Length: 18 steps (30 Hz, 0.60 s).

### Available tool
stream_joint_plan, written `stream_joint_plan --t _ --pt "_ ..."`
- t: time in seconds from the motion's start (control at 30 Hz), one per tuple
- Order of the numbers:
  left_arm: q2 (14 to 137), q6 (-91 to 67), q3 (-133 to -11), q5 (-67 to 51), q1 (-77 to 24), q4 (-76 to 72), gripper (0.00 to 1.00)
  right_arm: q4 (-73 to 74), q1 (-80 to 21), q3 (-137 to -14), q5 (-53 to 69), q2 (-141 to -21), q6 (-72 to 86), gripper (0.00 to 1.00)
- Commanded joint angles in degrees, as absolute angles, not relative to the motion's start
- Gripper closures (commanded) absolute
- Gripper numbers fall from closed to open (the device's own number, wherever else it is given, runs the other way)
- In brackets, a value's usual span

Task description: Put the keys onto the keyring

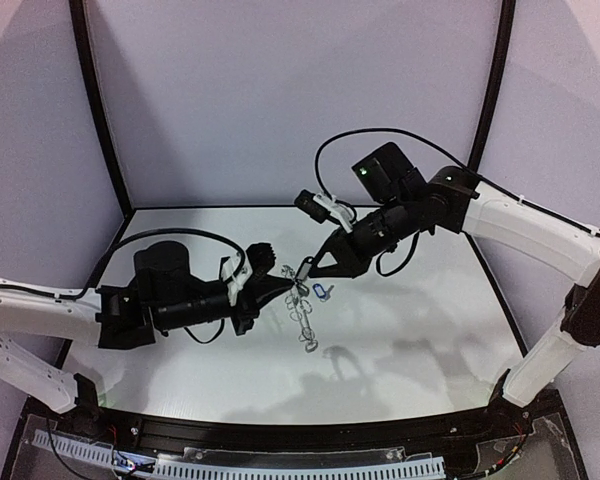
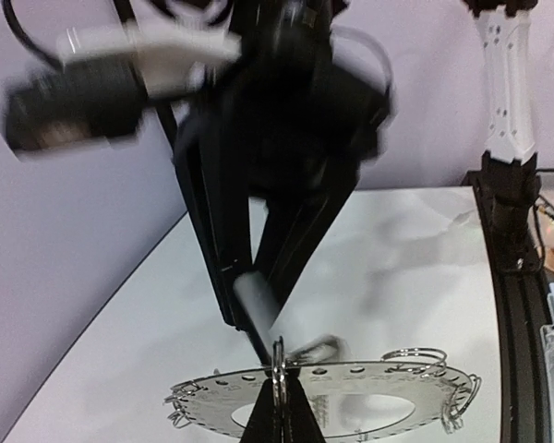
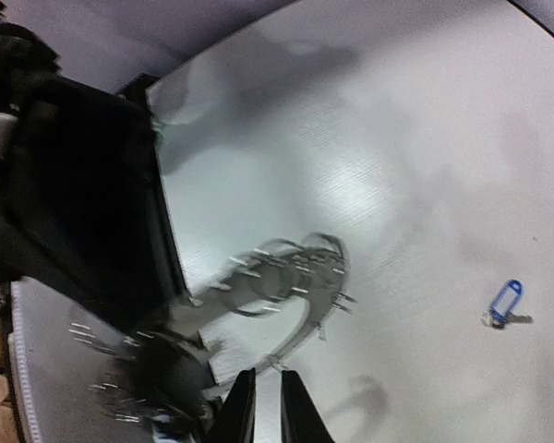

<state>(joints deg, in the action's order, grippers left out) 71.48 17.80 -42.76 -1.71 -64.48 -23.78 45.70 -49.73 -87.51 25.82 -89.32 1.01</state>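
Note:
The keyring (image 2: 369, 406), a flat grey disc with a large hole and wire loops around its rim, is held above the table. My left gripper (image 2: 282, 411) is shut on its near rim at an upright wire loop. My right gripper (image 3: 266, 399) hovers just off the keyring's (image 3: 291, 277) edge, its jaws a little apart with a key's pale tag between them. In the left wrist view its blurred fingers (image 2: 258, 305) reach down to the ring's far rim. A key with a blue oval tag (image 3: 504, 303) lies on the table, apart from both grippers. From above, both grippers (image 1: 283, 290) (image 1: 308, 270) meet at the keyring (image 1: 302, 302), with the blue-tag key (image 1: 323, 291) beside them.
The white table (image 1: 410, 330) is walled by pale panels with black corner posts. A black rail (image 1: 280, 435) runs along the near edge between the arm bases. The right arm's cable (image 1: 380, 135) loops above its wrist.

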Motion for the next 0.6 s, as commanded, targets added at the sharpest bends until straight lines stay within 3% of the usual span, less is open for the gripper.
stream_joint_plan --t 0.0,0.23,0.33,0.37,0.57 --pt "67.77 17.58 -42.87 -4.33 -64.89 -28.19 0.99 49.44 -47.99 -86.40 16.22 -87.29 -1.36 0.64" --pt "67.76 17.59 -43.54 -4.77 -64.87 -26.79 0.99 44.98 -48.02 -83.07 14.72 -83.36 -3.53 0.39" --pt "67.84 17.36 -43.71 -4.28 -64.86 -26.79 0.99 40.24 -48.01 -78.91 14.53 -79.16 -5.15 0.17" --pt "68.00 17.02 -43.74 -3.65 -64.86 -26.92 0.99 37.42 -48.01 -76.56 15.54 -76.94 -5.97 0.05" --pt "69.70 10.47 -44.03 8.46 -64.87 -32.26 0.99 21.09 -48.15 -63.43 27.57 -67.15 -8.70 0.02"
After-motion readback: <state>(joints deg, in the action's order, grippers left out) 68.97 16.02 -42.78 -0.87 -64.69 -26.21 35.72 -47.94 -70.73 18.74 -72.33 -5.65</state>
